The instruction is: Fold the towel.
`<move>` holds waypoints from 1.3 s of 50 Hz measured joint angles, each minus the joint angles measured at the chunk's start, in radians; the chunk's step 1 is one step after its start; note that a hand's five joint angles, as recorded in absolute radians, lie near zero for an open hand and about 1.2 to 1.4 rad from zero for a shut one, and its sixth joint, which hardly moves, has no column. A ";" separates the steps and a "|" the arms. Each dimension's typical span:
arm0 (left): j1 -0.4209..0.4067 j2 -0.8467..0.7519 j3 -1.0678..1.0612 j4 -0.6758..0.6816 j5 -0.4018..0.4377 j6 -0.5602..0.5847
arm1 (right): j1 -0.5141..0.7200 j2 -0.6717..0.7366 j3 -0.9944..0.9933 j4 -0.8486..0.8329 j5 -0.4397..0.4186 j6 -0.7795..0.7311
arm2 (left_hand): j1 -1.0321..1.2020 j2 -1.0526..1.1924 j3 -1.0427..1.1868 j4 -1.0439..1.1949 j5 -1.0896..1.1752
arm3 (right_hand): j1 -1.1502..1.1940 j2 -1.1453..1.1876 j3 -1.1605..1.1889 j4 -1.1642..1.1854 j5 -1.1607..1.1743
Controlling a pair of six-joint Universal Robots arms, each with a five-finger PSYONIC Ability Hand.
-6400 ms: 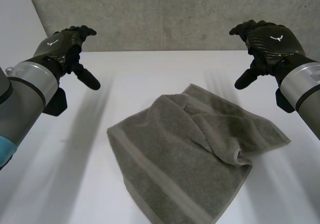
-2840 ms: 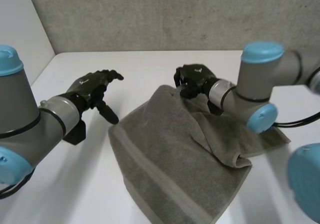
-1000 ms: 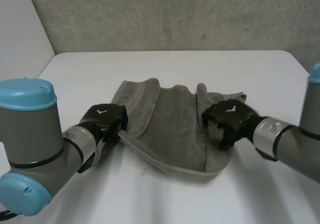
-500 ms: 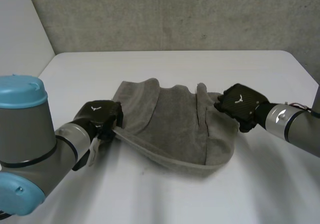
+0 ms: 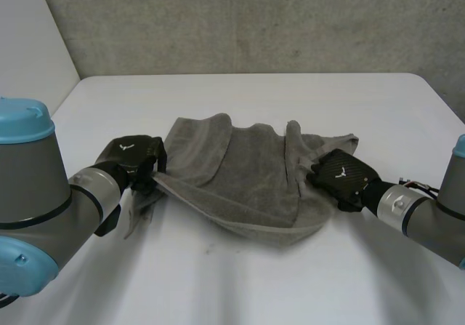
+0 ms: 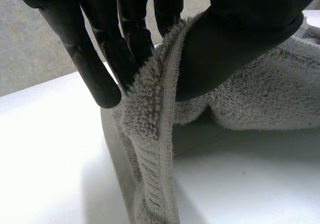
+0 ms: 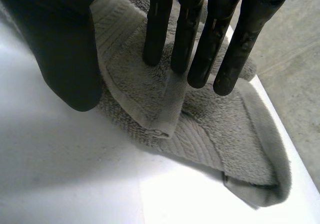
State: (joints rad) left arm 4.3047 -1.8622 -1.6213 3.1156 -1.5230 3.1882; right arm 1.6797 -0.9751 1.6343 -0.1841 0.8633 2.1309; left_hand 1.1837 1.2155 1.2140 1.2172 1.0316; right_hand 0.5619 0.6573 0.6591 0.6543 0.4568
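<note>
The towel (image 5: 247, 172) lies bunched mid-frame, no neat fold made yet; the left robot hand (image 5: 134, 158) pinches its frame-left edge, while the right robot hand (image 5: 341, 176) rests straight-fingered on its frame-right edge.

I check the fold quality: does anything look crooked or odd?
The grey towel is bunched, not flat: ridges stand up along its far side, and its near edge curves between the left hand, which pinches it, and the right hand.

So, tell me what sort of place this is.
Probably a robotics lab or test cell rather than a home: a plain white table set against a rough grey wall, and a robot's black left hand and right hand at opposite ends of one grey towel.
</note>
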 measured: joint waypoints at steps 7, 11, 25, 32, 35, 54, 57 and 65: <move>0.001 0.000 -0.001 0.000 0.000 -0.001 | 0.016 0.046 -0.039 0.004 0.007 0.000 | 0.000 0.000 0.000 0.000 0.000 | 0.163 0.213 0.208 0.213 0.200; 0.001 0.000 -0.003 0.000 0.000 -0.001 | 0.021 0.051 -0.059 0.006 0.013 0.009 | 0.000 0.000 0.000 0.000 0.000 | 0.360 0.474 0.471 0.479 0.461; -0.001 -0.040 -0.017 0.006 0.000 0.003 | 0.014 -0.163 -0.088 0.138 0.098 0.190 | -0.104 -0.137 -0.135 -0.138 -0.114 | 0.368 0.515 0.523 0.533 0.506; -0.001 -0.082 -0.016 0.022 -0.001 0.005 | -0.029 -0.213 -0.105 0.346 0.147 0.178 | -0.359 -0.392 -0.389 -0.389 -0.378 | 0.368 0.515 0.523 0.533 0.506; -0.002 -0.098 -0.015 0.028 -0.001 0.007 | -0.056 -0.219 -0.110 0.400 0.160 0.174 | -0.392 -0.424 -0.421 -0.426 -0.415 | 0.368 0.515 0.523 0.533 0.506; 0.003 -0.178 -0.009 0.019 -0.007 0.166 | -0.083 -0.292 -0.124 0.759 0.212 0.153 | -0.037 -0.023 -0.024 -0.026 -0.033 | 0.368 0.515 0.523 0.533 0.508; 0.004 -0.152 0.005 0.008 -0.006 0.217 | -0.079 -0.295 -0.135 0.850 0.249 0.072 | -0.033 -0.007 -0.007 -0.010 -0.019 | 0.368 0.515 0.523 0.533 0.508; 0.007 -0.130 0.183 -0.011 -0.008 0.448 | -0.021 -0.217 -0.319 0.838 0.373 -0.027 | -0.023 0.001 0.001 -0.001 -0.015 | 0.368 0.515 0.523 0.536 0.510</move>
State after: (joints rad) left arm 4.3119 -1.9919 -1.4385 3.1045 -1.5309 3.6359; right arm 1.6584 -1.1923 1.3151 0.6539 1.2359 2.1044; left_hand 1.1602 1.2164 1.2147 1.2161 1.0170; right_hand 0.9301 1.1723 1.1818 1.1906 0.9667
